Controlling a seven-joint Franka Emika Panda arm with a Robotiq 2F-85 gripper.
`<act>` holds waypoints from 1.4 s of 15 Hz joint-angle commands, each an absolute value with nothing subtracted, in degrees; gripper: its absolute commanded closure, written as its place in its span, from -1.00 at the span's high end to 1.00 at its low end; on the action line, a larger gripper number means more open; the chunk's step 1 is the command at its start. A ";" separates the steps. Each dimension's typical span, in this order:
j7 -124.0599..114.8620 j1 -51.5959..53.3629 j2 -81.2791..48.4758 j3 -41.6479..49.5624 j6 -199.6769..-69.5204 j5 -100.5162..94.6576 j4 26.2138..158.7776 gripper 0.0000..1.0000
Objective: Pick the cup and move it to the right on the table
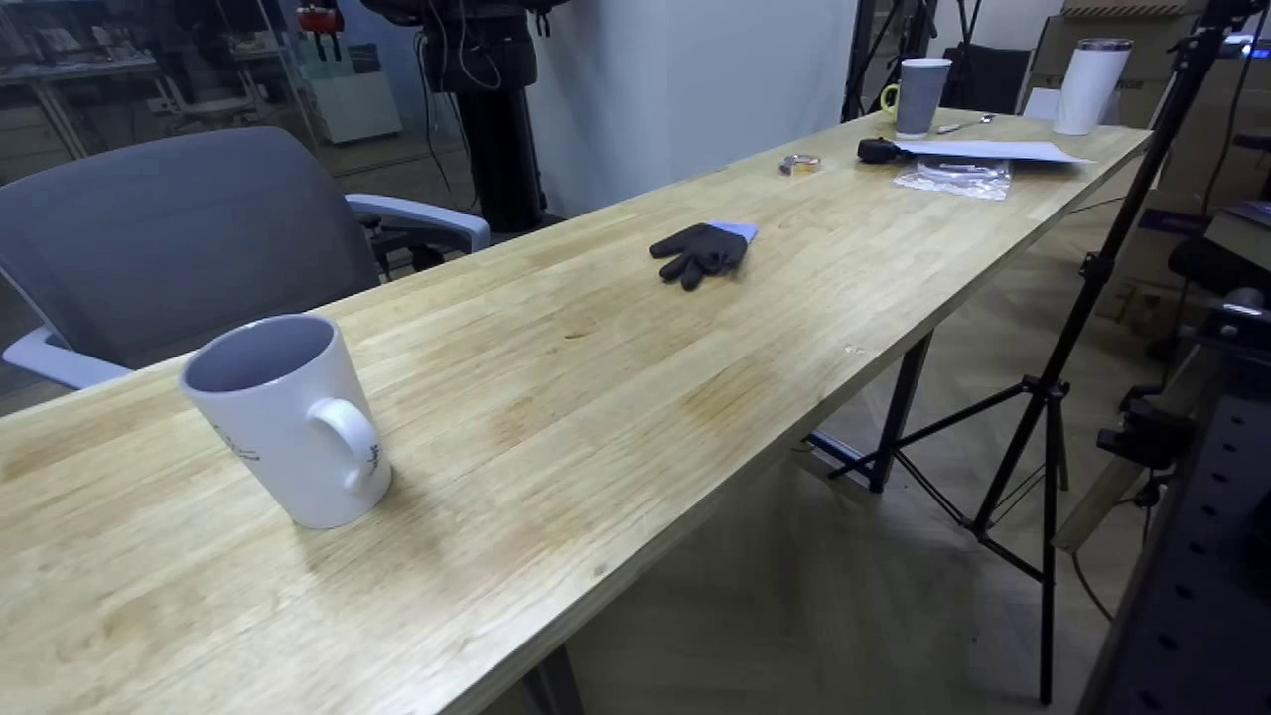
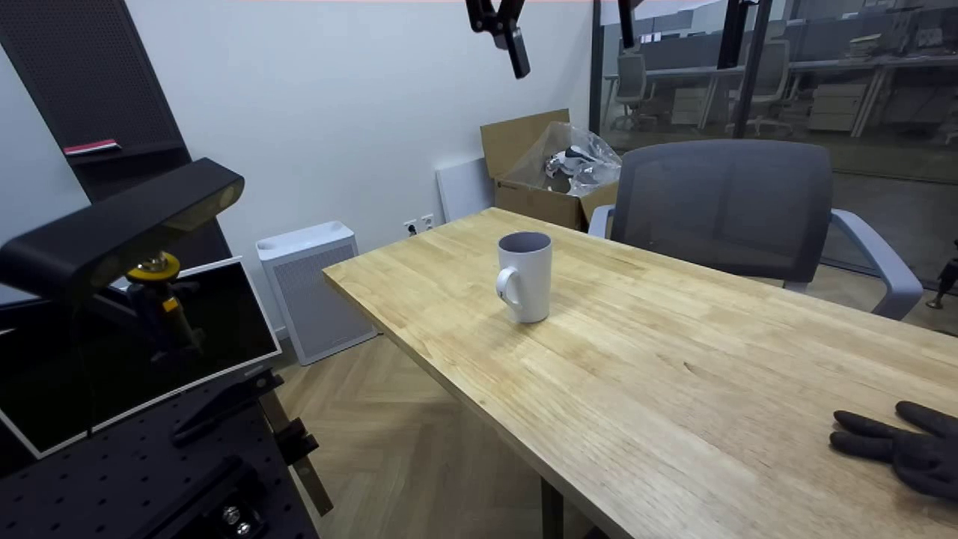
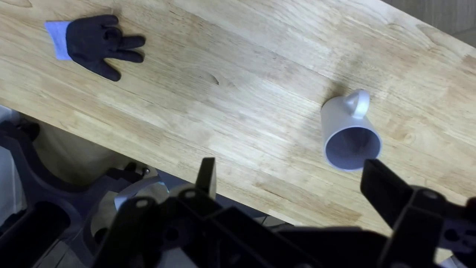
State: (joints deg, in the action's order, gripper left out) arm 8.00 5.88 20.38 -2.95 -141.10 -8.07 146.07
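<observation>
Apparently, gripper (image 3: pixel 290 162) aloft; cup (image 2: pixel 532 281) upright.

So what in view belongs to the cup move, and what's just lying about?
For the job:
large white ceramic mug with grey-blue inside
long light-wood plank tabletop
black two-finger gripper, open

Just lying about:
black glove with blue cuff
tall white tumbler with grey rim
tall grey tapered cup
white paper sheet
clear crinkled plastic bag

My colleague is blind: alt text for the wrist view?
A handled white ceramic mug stands on a light wood table; an open black robot hand spans the bottom; a black glove with lavender cuff lies at upper left.
</observation>
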 commanded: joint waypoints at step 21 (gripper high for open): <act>7.82 7.77 -6.64 -8.17 -132.60 -4.30 121.98 1.00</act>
